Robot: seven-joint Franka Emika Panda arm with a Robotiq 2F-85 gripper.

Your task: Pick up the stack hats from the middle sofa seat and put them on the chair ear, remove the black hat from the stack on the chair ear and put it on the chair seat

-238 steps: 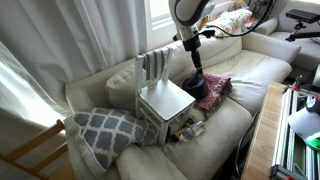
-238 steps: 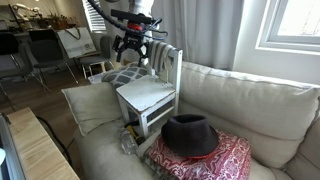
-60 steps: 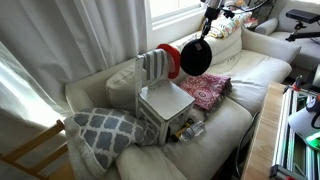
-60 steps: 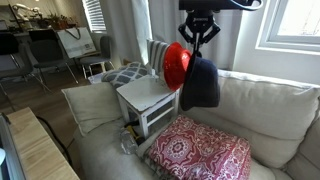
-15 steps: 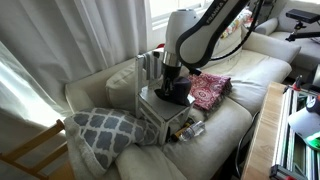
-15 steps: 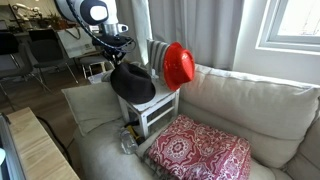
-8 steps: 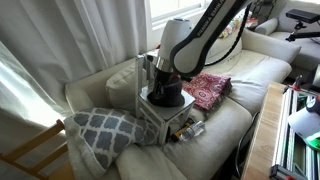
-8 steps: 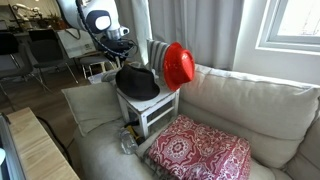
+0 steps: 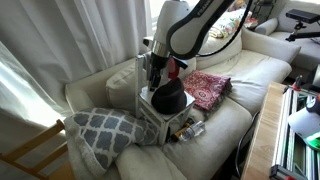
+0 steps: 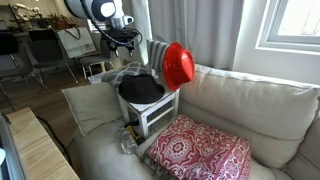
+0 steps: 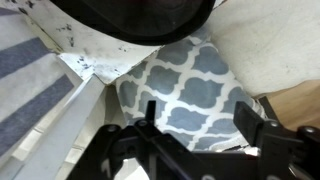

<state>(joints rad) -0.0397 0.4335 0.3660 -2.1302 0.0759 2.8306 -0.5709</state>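
The black hat (image 10: 140, 88) is seen laid flat on the white chair seat (image 10: 170, 98), left of centre, apparently so that it sits steady, while the red hat (image 10: 178, 65) is hung on the chair ear and the gripper (image 11: 197, 112) is held above with jaws spread, empty.

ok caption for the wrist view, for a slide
Open fingers above the patterned pillow, black hat resting on the white chair seat
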